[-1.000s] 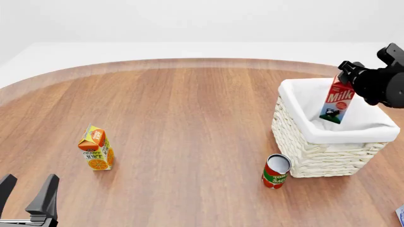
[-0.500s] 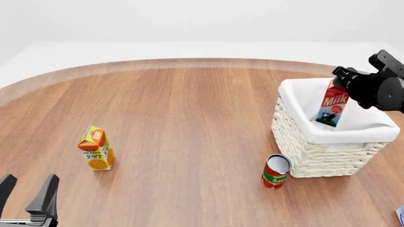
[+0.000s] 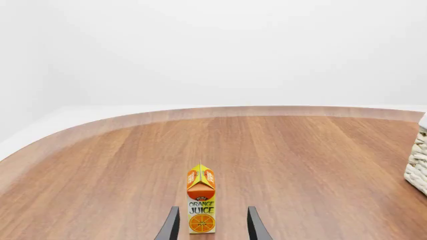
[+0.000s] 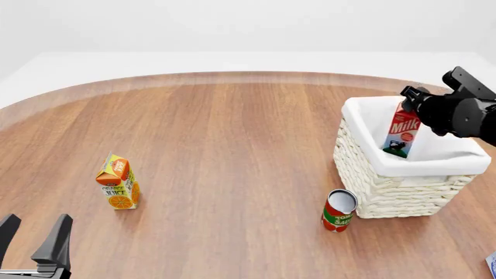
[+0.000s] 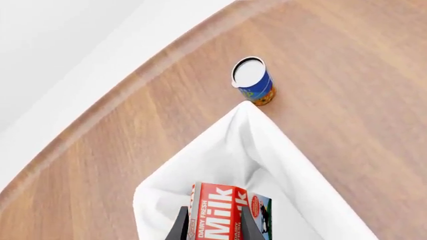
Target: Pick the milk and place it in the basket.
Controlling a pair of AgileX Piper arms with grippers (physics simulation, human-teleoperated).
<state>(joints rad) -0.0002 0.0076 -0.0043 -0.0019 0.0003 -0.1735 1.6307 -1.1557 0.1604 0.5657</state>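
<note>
Right hand (image 4: 412, 104) clamped on milk (image 4: 402, 131) top; carton hung below hand, long axis near upright, inside basket (image 4: 364, 165) opening, probably clear of floor. Left hand (image 3: 211, 225) open, well apart.

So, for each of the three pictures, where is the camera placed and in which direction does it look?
Front view: fixed above and behind the arms, looking forward and down at the table; shows left gripper and right gripper.
Left wrist view: behind the left gripper, facing the orange juice carton.
Right wrist view: behind the right gripper, looking down at the milk in the basket.
Shared: front and right wrist views both show milk and basket.
</note>
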